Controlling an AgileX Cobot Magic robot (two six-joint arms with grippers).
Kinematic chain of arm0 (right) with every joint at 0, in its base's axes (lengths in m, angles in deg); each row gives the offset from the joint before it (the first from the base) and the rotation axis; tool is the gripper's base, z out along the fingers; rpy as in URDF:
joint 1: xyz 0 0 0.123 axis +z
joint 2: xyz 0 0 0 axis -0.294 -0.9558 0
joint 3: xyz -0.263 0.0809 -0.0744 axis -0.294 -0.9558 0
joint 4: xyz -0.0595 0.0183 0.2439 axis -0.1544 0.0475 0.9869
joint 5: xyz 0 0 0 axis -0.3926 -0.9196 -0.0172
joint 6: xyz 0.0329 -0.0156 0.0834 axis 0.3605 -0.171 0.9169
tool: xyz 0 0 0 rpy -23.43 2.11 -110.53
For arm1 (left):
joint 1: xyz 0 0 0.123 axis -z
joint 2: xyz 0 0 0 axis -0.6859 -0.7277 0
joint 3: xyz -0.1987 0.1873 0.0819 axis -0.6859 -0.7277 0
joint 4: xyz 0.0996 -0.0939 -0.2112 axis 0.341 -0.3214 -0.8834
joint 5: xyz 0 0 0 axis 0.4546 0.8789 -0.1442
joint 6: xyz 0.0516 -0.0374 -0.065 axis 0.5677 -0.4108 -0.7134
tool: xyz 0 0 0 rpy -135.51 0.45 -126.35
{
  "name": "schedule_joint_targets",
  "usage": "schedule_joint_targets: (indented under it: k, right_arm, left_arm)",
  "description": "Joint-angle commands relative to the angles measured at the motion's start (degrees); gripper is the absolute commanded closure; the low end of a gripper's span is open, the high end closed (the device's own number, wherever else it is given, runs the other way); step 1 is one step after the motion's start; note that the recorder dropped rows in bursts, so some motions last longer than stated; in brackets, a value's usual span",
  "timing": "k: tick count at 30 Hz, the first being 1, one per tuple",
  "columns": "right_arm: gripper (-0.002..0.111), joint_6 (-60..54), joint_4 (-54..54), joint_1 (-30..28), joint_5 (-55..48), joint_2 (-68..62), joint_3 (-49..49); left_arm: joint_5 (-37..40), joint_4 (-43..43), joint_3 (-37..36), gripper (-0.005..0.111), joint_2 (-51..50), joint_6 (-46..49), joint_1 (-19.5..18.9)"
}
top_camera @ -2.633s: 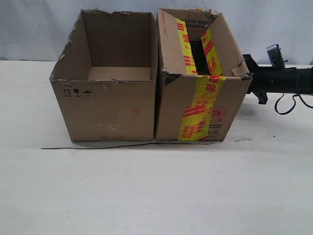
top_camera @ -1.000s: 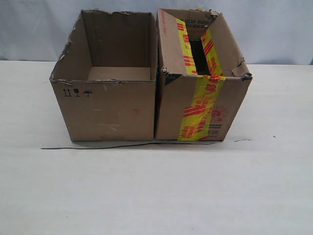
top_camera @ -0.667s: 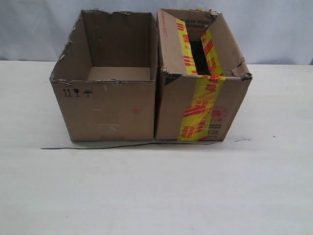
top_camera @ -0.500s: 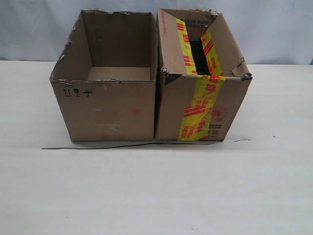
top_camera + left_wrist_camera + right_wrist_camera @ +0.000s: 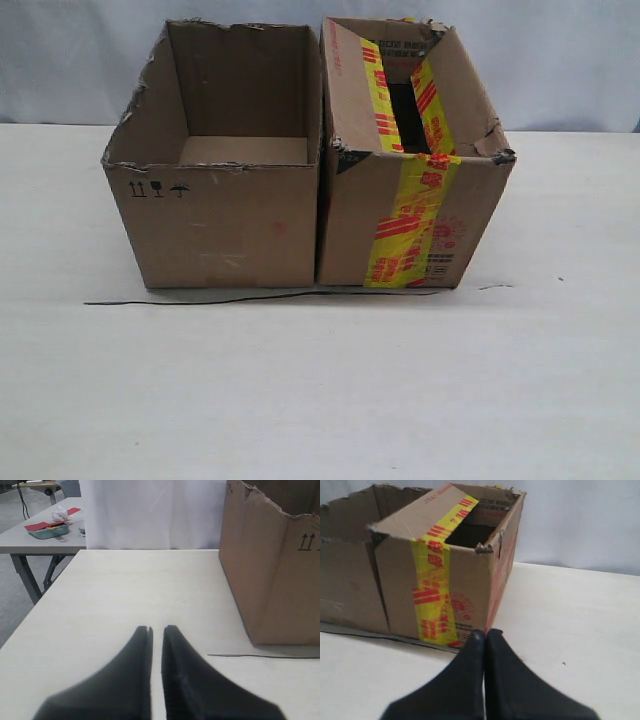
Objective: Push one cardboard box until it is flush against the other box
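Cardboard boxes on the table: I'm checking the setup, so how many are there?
2. The plain brown box stands on the left of the exterior view; the taped box stands right against it on the right.

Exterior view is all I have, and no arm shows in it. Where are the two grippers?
Observer: The right gripper is shut and empty, pointing at a lower corner of the brown cardboard box with yellow-and-red striped tape.
Operator: And the left one?
Observer: The left gripper is closed to a thin slit, holding nothing, over bare white tabletop.
Operator: Near the other box?
Observer: The plain brown cardboard box with the ragged rim stands apart from it, off to one side.
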Motion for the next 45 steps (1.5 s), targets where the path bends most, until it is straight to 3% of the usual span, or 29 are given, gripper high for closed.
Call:
schedule_joint_targets:
  k: [1,3,10,45]
  right_arm:
    - [0.108,10.4,-13.8,0.0,1.7,6.7,-7.0]
    - [0.108,15.5,-17.8,-1.2,1.7,9.5,-9.8]
    - [0.108,15.9,-18.3,-6.6,3.6,13.5,-15.6]
    - [0.108,15.7,-18.1,-6.8,4.0,13.5,-15.6]
  left_arm:
    - [-0.9,0.3,-0.1,0.107,0.1,-0.2,0.0]
    - [-0.9,0.3,-0.1,0.107,0.1,-0.2,0.0]
    - [-0.9,0.3,-0.1,0.107,0.1,-0.2,0.0]
    - [-0.9,0.3,-0.1,0.107,0.1,-0.2,0.0]
